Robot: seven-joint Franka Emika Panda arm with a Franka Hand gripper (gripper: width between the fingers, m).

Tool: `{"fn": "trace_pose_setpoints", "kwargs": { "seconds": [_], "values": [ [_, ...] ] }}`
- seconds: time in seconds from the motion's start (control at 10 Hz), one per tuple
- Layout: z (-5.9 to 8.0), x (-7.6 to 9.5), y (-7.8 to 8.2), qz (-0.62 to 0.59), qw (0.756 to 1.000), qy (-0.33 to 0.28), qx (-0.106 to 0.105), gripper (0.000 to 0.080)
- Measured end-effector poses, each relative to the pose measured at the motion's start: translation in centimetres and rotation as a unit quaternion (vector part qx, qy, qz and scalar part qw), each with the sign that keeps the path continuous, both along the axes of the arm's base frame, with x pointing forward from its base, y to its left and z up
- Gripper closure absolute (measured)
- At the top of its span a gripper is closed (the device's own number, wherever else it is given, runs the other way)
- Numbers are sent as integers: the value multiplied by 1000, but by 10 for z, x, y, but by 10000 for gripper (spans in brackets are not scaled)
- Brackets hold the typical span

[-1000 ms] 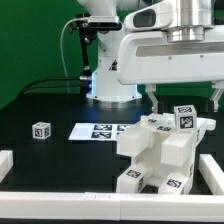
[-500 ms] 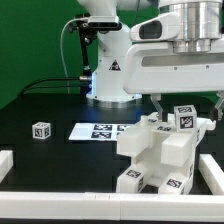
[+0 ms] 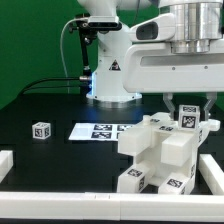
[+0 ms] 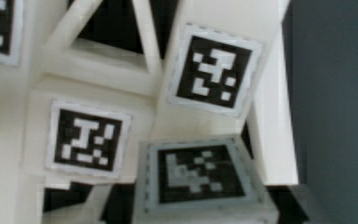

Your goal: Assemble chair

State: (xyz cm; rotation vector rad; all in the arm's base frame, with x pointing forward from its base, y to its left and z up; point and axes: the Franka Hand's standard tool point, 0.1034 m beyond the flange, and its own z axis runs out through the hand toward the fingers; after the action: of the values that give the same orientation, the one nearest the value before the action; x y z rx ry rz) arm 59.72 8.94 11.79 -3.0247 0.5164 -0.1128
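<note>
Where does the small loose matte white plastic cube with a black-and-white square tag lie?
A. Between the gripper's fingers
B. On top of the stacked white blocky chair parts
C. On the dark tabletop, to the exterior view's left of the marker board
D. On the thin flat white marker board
C: the cube sits alone on the dark tabletop, apart from the marker board, to the board's exterior-view left, and far from the stacked chair parts.

The exterior view is bright and fairly sharp — the white chair (image 3: pixel 165 150) almost glows against the dark table (image 3: pixel 40 165), with soft grey shade on its sides. A blue shine sits on the robot base (image 3: pixel 105 88). The wrist view is blurry — its tags (image 4: pixel 91 140) look fuzzy.
</note>
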Motion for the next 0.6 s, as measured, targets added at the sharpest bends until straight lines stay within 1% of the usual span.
{"fn": "trace_pose_setpoints", "kwargs": {
  "seconds": [0.2,0.4,0.5,0.6],
  "values": [
    [0,0,0,-53,999,3,5,521],
    [-1,0,2,-140,990,3,14,521],
    [-1,0,3,-209,978,7,22,521],
    [-1,-1,5,-291,956,14,31,521]
  ]
}}
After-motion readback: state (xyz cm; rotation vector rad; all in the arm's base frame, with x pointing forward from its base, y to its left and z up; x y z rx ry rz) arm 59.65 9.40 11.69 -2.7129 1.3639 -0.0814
